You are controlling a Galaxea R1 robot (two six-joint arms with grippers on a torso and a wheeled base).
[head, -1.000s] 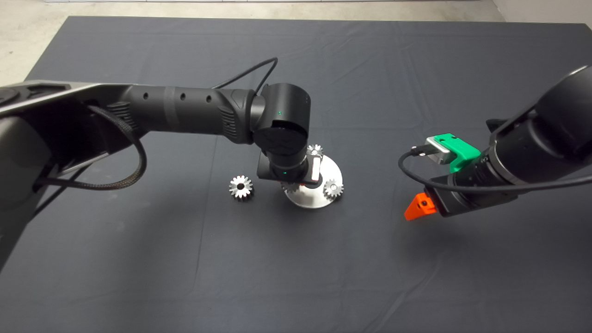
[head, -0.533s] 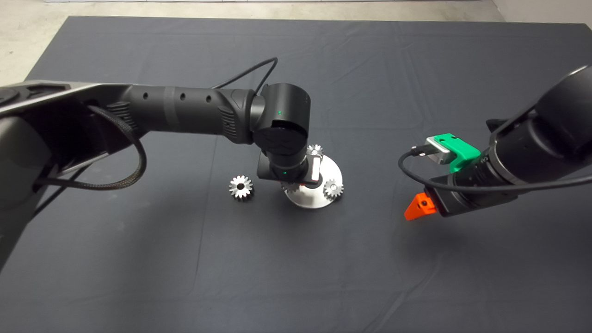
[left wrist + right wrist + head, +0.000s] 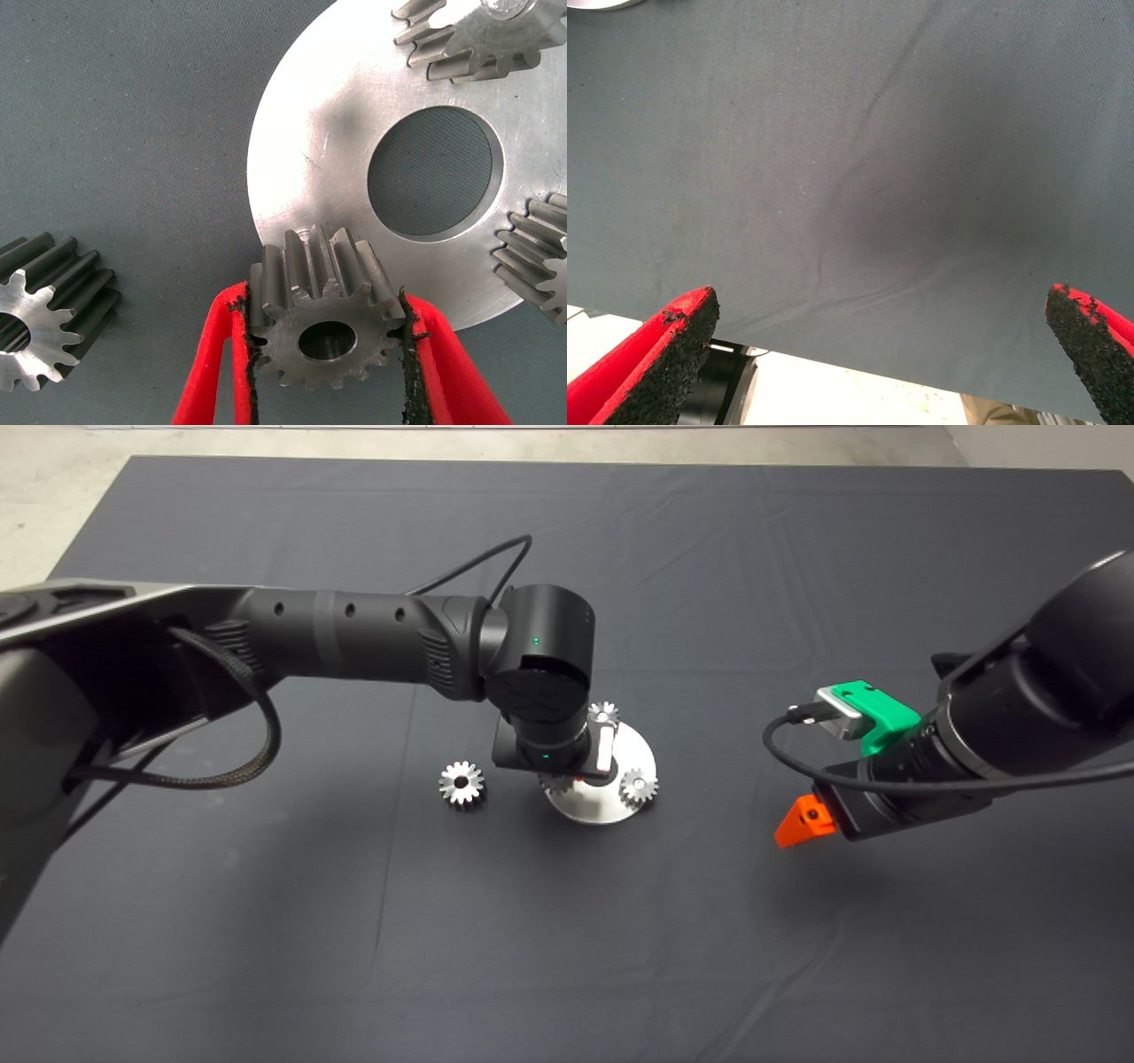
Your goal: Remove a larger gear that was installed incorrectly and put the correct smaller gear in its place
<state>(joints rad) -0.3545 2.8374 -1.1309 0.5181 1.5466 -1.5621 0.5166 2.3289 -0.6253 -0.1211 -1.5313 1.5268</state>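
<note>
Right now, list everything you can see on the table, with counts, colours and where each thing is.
larger gear: one, silvery, lying on the mat left of the disc.
smaller gear: one, silvery, between the left gripper's pads at the disc's edge.
other gears: two, silvery, on the disc.
disc: one, silvery, round centre hole, mid-mat.
mat: one, dark grey.
left gripper: shut on the smaller gear.
right gripper: open, idle over the mat's right side.
</note>
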